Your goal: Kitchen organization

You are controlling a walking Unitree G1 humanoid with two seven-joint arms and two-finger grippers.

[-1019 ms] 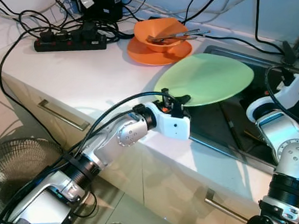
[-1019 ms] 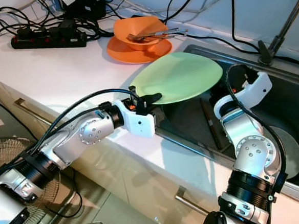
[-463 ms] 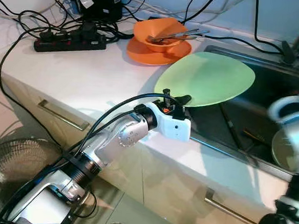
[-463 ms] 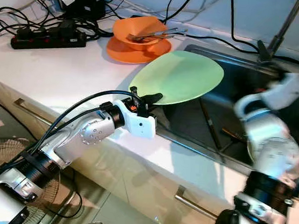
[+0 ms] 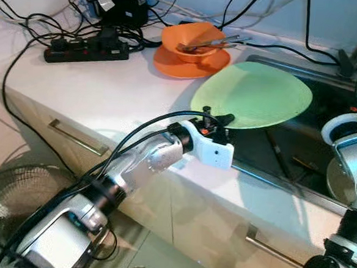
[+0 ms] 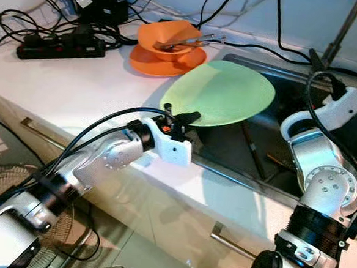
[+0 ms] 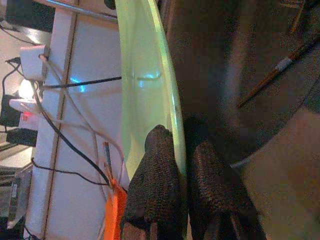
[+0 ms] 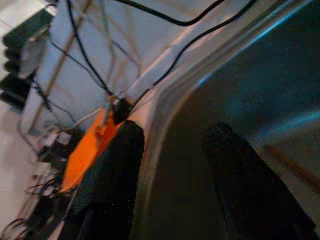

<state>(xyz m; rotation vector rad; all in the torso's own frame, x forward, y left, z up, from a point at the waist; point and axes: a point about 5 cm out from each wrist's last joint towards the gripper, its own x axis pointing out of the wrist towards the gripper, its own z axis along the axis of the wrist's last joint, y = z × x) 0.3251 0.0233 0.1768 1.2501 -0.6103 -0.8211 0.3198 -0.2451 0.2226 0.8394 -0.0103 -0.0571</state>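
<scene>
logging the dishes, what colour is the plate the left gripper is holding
Light green plate, pinched at its rim by the left gripper; clearest in the left eye view.

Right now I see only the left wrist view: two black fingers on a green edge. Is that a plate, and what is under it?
Observer: Yes, a green plate, held by its near rim in the left pincer, over the edge where counter meets sink.
Operator: Is anything else nearby?
Observer: An orange bowl with cutlery sits on an orange plate on the counter behind it.
Operator: And the other arm?
Observer: The right pincer is open over the sink, holding nothing.
</scene>
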